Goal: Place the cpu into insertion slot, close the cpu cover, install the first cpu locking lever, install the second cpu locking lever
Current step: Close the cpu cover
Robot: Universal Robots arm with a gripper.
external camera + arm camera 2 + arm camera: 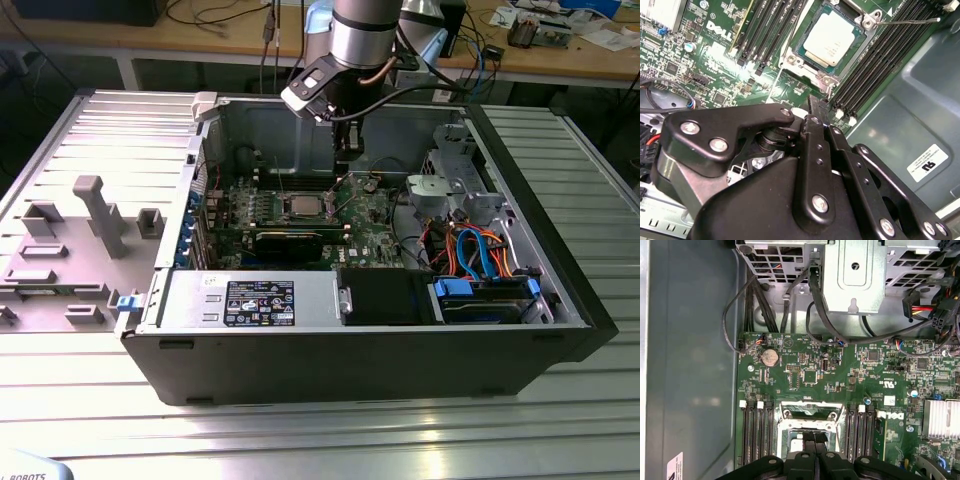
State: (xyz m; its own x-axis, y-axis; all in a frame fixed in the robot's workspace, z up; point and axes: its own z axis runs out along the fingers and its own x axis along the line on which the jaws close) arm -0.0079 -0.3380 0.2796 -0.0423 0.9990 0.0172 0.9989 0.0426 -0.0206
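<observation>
The cpu (827, 42) lies flat in the insertion slot (810, 67) on the green motherboard, silver top up. A silver metal frame, the cpu cover (790, 60), stands raised open beside it. One thin wire locking lever (905, 21) sticks out sideways from the socket corner, unlatched. My gripper (814, 102) hangs just beside the socket, fingers together with nothing between them. In the exterior view the gripper (345, 150) hovers inside the case, behind and to the right of the cpu (303, 207). In the first wrist view the gripper (815, 437) sits over the socket (812, 415).
Black memory slots (756, 432) flank the socket on both sides. A long black graphics card (290, 240) lies in front of it. Drive cage (450, 185), cables (480, 255) and the case walls (520, 180) close in the exterior view's right. A grey fixture (90, 215) stands outside.
</observation>
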